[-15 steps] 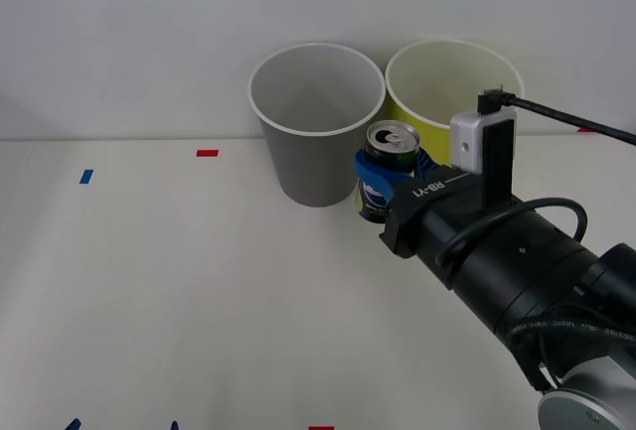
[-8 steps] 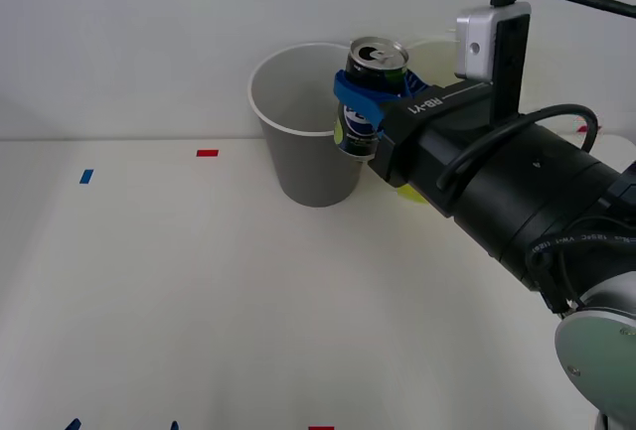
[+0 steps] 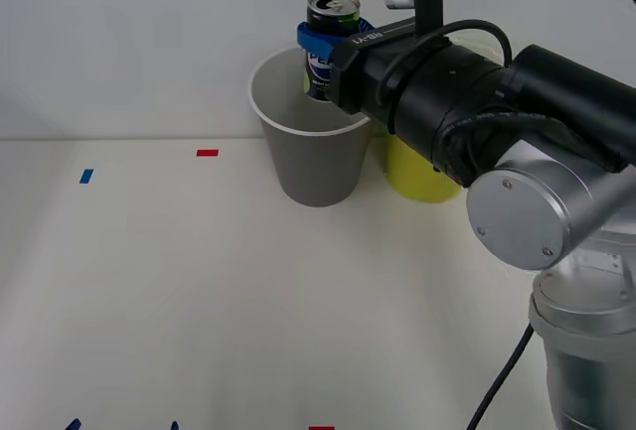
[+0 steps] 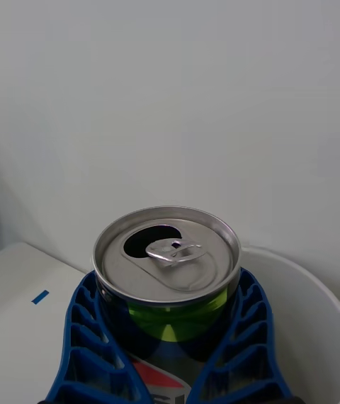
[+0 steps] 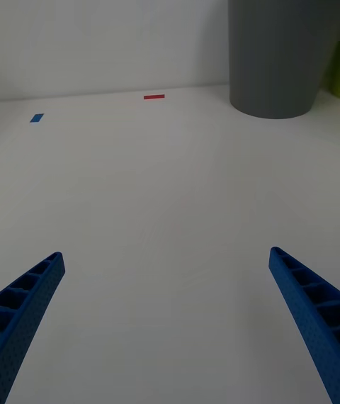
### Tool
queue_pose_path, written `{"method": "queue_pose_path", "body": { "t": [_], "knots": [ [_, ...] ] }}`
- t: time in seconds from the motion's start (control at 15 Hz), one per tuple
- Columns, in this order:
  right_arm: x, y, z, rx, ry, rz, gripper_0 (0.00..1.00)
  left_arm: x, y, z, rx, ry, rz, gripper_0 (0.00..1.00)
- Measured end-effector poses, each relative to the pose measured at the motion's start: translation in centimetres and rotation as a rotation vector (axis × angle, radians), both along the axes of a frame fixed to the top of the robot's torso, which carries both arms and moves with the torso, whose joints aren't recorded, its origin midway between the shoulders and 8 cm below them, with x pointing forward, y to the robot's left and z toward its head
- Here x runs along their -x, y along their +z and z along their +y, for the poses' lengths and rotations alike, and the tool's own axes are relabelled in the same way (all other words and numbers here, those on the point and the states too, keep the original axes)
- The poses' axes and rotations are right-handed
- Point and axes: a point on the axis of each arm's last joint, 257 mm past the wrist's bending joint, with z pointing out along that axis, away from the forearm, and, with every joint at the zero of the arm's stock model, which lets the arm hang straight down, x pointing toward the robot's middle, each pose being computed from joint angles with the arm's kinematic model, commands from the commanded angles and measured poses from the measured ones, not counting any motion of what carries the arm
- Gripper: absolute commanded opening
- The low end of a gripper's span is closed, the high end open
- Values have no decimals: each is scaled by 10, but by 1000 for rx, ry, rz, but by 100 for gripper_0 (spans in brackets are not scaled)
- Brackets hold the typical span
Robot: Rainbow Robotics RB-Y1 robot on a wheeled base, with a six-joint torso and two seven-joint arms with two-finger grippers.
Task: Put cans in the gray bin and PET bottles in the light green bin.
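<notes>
The right gripper (image 3: 320,41) clamps the can (image 3: 328,31) above the gray bin (image 3: 313,137) — green bin (image 3: 417,172) beside, arm-hidden — while the left fingers (image 5: 32,298) stand open over the tabletop (image 3: 199,291).

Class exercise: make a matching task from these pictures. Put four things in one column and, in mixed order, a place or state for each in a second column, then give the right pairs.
Things:
1. drink can
2. gray bin
3. light green bin
4. left gripper

Places or states:
A. partly hidden behind the right arm
B. open, low over the table
C. held upright in the right gripper
D. standing directly below the held can

Pairs: 1-C, 2-D, 3-A, 4-B
</notes>
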Motion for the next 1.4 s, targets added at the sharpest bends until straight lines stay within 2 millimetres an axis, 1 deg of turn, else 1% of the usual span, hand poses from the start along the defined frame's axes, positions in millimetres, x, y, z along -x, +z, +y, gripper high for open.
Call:
{"method": "queue_pose_path", "body": {
  "t": [0.13, 0.27, 0.4, 0.6, 0.73, 1.07, 1.2, 1.27, 1.4],
  "knots": [
    [-25, 1, 2, -18, -12, -15, 0, 0, 0, 0, 0, 0, 0, 100],
    [-45, 0, 5, -25, -22, -25, 0, 0, 0, 0, 0, 0, 0, 100],
    [-66, -5, 6, -26, -36, -26, 0, 0, 0, 0, 0, 0, 0, 100],
    [-93, -18, 18, -16, -43, -17, 0, 0, 0, 0, 0, 0, 0, 100],
    [-103, -21, 26, -4, -41, -19, 0, 0, 0, 0, 0, 0, 0, 100],
    [-106, -21, 25, 11, -43, -24, 0, 0, 0, 0, 0, 0, 0, 100],
    [-107, -22, 23, 20, -48, -30, 85, 0, 0, 0, 0, 0, 0, 100],
    [-107, -21, 21, 23, -51, -36, 100, 0, 0, 0, 0, 0, 0, 100],
    [-107, -20, 21, 17, -47, -35, 100, 0, 0, 0, 0, 0, 0, 100]
  ]
}}
